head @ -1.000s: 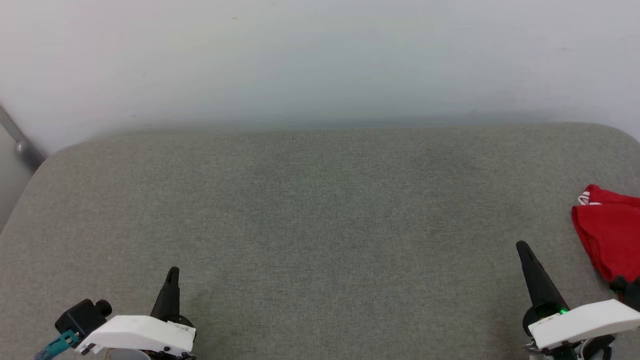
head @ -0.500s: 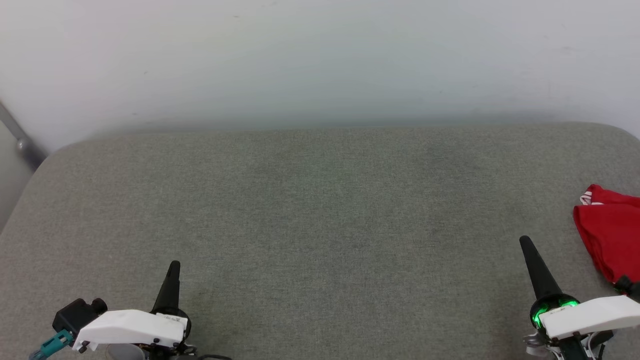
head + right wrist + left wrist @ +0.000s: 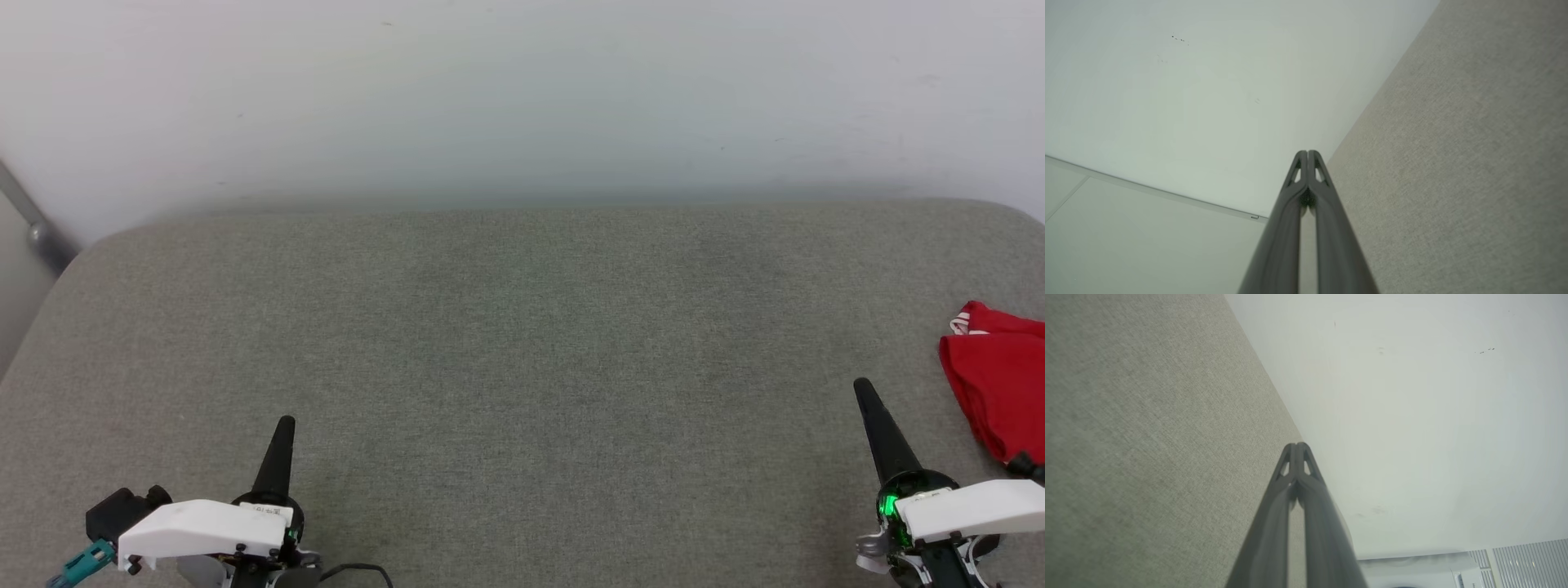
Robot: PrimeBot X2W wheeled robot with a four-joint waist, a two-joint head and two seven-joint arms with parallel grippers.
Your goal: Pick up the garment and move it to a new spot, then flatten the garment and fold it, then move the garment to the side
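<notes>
The garment (image 3: 998,390), a red shirt with a bit of red-and-white striped trim at its upper left corner, lies folded on the grey cloth-covered tabletop (image 3: 522,351). It sits at the far right edge of the head view, which cuts part of it off.

The right tool (image 3: 862,389) is at the lower right, just to the left of the garment and not touching it. Its two dark fingers are pressed together into a single point, gripping nothing, and a green light glows at its base. In the right wrist view the right tool (image 3: 1307,154) has its tips meeting, with the tabletop to one side and the pale wall (image 3: 1188,102) to the other.

The left tool (image 3: 283,426) is at the lower left, well apart from the garment, likewise closed and empty. The left wrist view shows the left tool (image 3: 1297,446) with its fingertips touching.
</notes>
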